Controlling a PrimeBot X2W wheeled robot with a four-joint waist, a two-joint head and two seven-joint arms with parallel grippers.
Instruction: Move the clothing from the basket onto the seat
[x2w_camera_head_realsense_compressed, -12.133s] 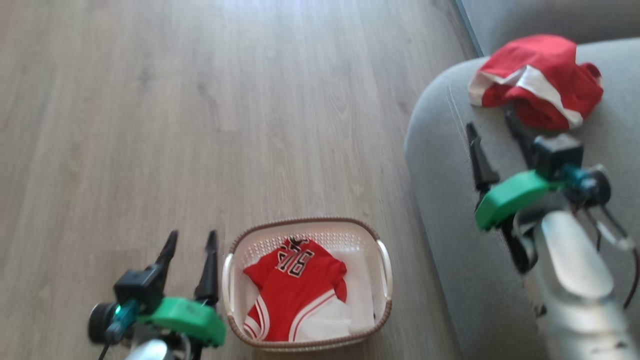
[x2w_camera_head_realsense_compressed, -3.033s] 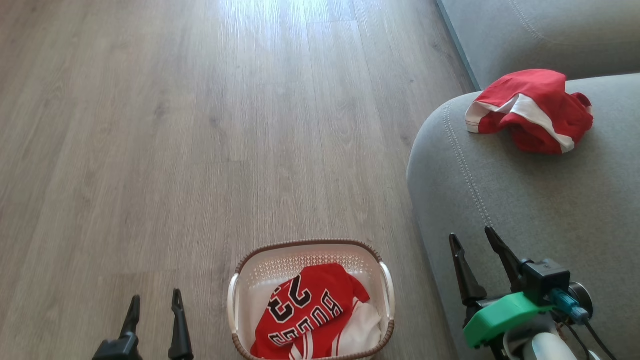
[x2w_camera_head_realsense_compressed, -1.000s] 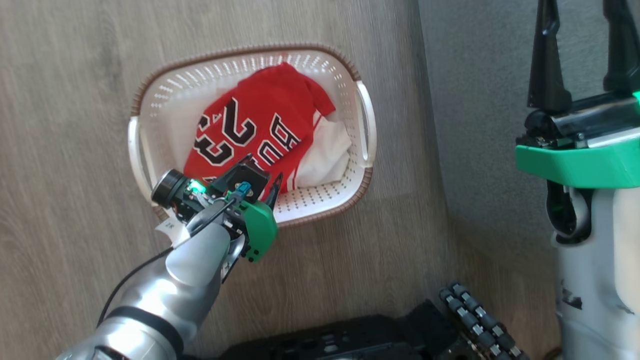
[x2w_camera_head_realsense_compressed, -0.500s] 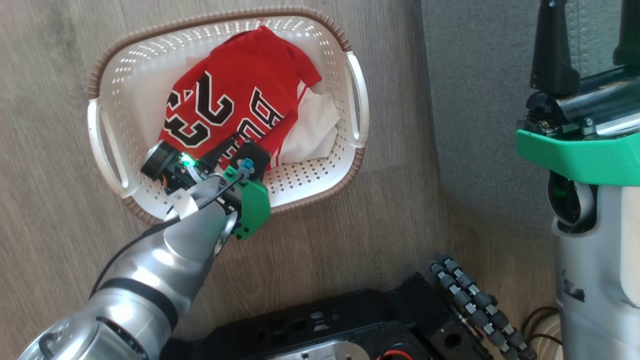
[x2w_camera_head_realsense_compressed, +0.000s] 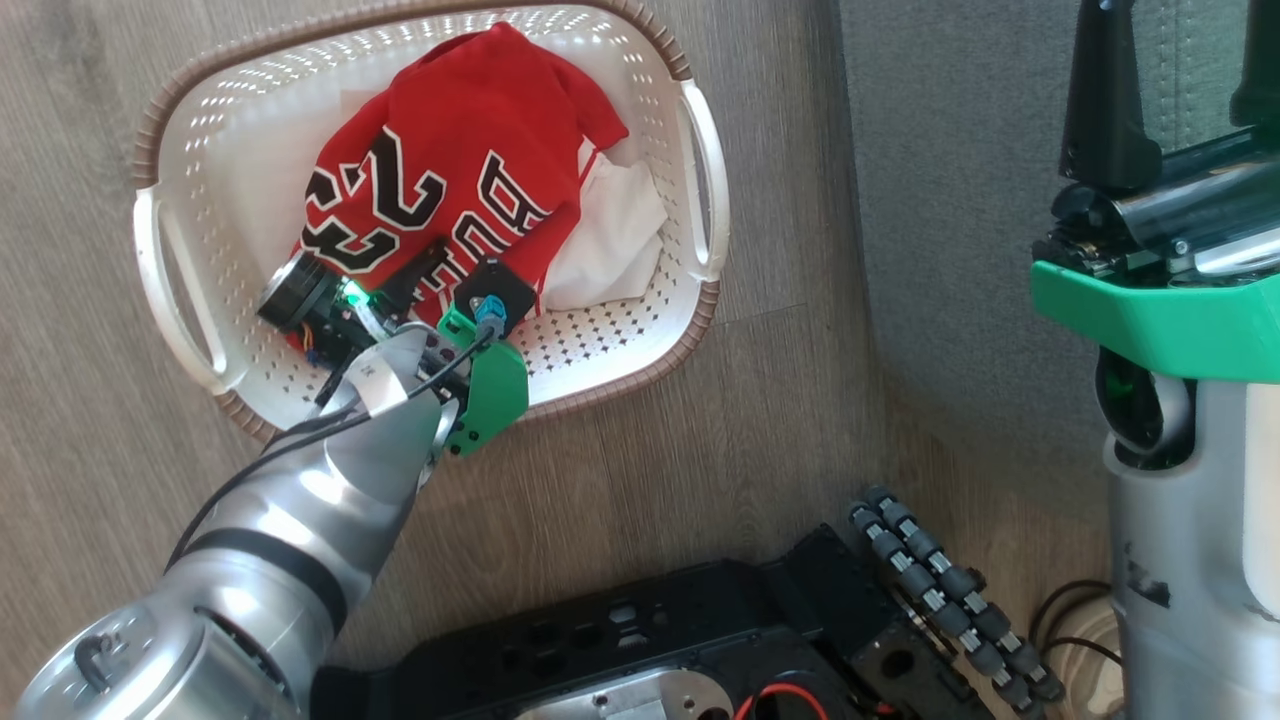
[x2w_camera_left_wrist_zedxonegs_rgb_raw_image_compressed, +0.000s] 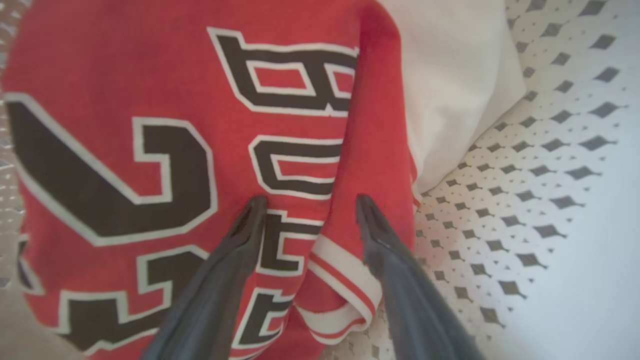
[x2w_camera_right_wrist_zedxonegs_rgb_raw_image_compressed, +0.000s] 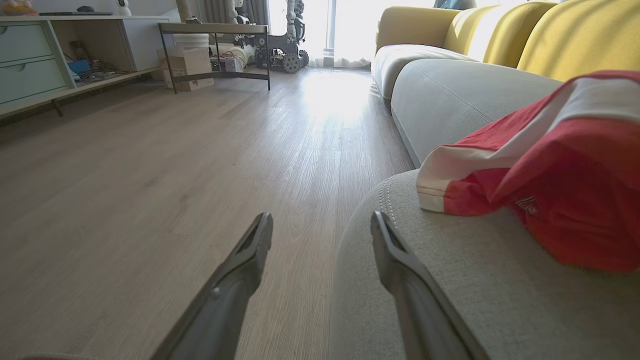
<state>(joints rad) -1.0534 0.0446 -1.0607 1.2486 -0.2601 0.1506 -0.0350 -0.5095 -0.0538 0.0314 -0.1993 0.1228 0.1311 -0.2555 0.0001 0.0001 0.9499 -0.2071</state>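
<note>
The red jersey (x2w_camera_head_realsense_compressed: 450, 170) with its black-and-white "23" lies crumpled in the cream basket (x2w_camera_head_realsense_compressed: 620, 370), over a white fabric (x2w_camera_head_realsense_compressed: 610, 230). My left gripper (x2w_camera_left_wrist_zedxonegs_rgb_raw_image_compressed: 309, 201) is open, reaching down into the basket. Its fingertips touch the jersey (x2w_camera_left_wrist_zedxonegs_rgb_raw_image_compressed: 150, 100) on either side of a fold by the white-striped hem. The red shorts (x2w_camera_right_wrist_zedxonegs_rgb_raw_image_compressed: 560, 190) with white bands lie on the grey sofa (x2w_camera_right_wrist_zedxonegs_rgb_raw_image_compressed: 450, 280). My right gripper (x2w_camera_right_wrist_zedxonegs_rgb_raw_image_compressed: 320, 220) is open and empty, held at the sofa's edge (x2w_camera_head_realsense_compressed: 950, 200), short of the shorts.
The basket stands on wood floor (x2w_camera_head_realsense_compressed: 760, 440) right beside the sofa's side. My black base (x2w_camera_head_realsense_compressed: 650, 640) and its roller wheel (x2w_camera_head_realsense_compressed: 940, 590) sit just below it. Yellow back cushions (x2w_camera_right_wrist_zedxonegs_rgb_raw_image_compressed: 550, 35), a cabinet (x2w_camera_right_wrist_zedxonegs_rgb_raw_image_compressed: 50, 55) and a metal table (x2w_camera_right_wrist_zedxonegs_rgb_raw_image_compressed: 215, 30) stand farther off.
The head camera has tipped down over the basket. My left arm has reached into the basket and come down onto the jersey. The right gripper stays open by the sofa.
</note>
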